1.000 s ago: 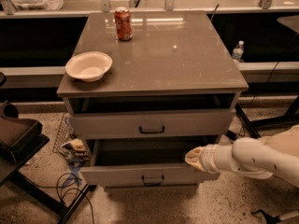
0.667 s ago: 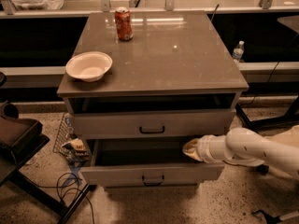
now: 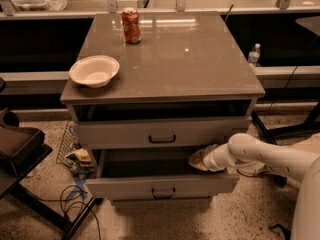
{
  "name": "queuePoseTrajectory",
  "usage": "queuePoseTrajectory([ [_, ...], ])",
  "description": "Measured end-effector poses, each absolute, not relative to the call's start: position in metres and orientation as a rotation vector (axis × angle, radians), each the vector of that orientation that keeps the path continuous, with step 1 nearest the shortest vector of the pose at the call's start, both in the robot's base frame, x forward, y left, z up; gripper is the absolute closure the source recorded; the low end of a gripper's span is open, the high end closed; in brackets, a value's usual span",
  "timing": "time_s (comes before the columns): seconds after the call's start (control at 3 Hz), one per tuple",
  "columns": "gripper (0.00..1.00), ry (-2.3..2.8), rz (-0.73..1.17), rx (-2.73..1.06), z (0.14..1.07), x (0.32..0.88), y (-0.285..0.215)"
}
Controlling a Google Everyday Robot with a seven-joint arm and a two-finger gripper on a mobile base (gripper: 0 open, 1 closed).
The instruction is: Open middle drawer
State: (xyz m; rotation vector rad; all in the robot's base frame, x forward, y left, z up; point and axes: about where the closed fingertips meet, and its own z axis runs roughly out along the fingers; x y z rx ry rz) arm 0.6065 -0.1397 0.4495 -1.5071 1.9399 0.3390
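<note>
The middle drawer (image 3: 125, 188) is a wide grey front with a small black bar handle (image 3: 163, 193). It stands pulled out from the grey cabinet, and its dark inside shows behind the front panel. My gripper (image 3: 199, 160) reaches in from the right on a white arm (image 3: 265, 156). It sits over the right end of the open drawer, just behind the front panel and under the drawer above. The gripper is well to the right of the handle and does not touch it.
The upper drawer (image 3: 115, 133), with a bigger handle, stands slightly out under the tabletop (image 3: 200, 69). A white bowl (image 3: 94, 70) and a red can (image 3: 132, 26) sit on top. A dark chair (image 3: 17, 144), cables (image 3: 75, 199) and clutter lie at the left, and a water bottle (image 3: 254, 54) stands at the right.
My gripper and forearm have moved left and a little down, from beside the drawer's right front corner to over its open inside. The drawer front stands about where it was.
</note>
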Motion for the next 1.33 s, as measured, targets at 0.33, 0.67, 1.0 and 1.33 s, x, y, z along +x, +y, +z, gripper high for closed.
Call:
queuePoseTrajectory([
  [0.33,1.0,1.942,0.343,-1.506,0.448,0.604,-0.139],
  [0.67,1.0,1.966,0.392,-1.495,0.435,0.58,-0.13],
  [1.0,1.0,1.99,0.407,-1.464,0.438,0.567,-0.129],
  [1.33,1.0,1.99,0.407,-1.464,0.438,0.567,-0.129],
])
